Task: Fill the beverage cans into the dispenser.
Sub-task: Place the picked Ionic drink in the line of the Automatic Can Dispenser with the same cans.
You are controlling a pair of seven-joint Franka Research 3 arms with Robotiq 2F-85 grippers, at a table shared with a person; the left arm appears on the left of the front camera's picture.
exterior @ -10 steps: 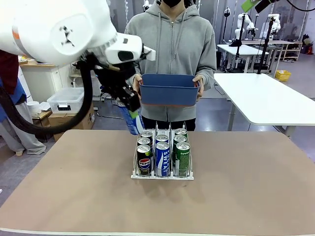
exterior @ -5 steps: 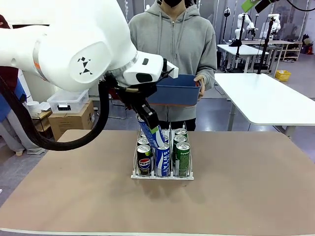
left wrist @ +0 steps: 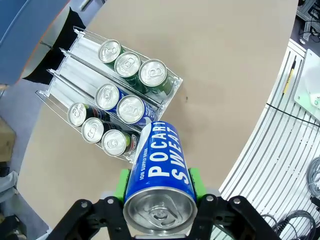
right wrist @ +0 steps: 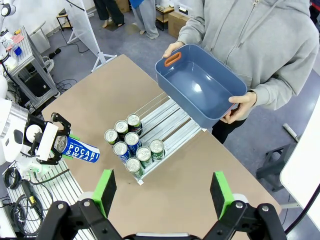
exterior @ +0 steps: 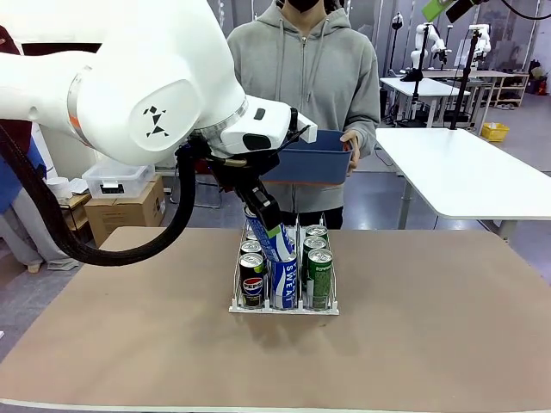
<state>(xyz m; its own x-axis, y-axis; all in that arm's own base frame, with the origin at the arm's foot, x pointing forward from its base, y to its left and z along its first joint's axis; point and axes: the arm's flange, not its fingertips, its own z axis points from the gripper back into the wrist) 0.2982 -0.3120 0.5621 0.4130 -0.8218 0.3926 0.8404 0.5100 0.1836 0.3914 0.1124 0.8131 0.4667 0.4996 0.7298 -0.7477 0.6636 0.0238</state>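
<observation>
1. Blue can [left wrist: 160,175]: clamped across its side wall by the left gripper [left wrist: 159,186], tilted above the dispenser [exterior: 284,305].
2. Handling, judged: rigid, smooth, slippery; thin wall dents, so a mid-body hold suits it.
3. Dispenser: eight cans loaded; middle lane short.
4. Right gripper [right wrist: 163,194]: spread wide, empty.

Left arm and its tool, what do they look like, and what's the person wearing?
The left arm is glossy white with an orange ring, a small black mark and a thick black cable. Its tool is black with green pads. The person wears a grey zip hoodie with long sleeves.
</observation>
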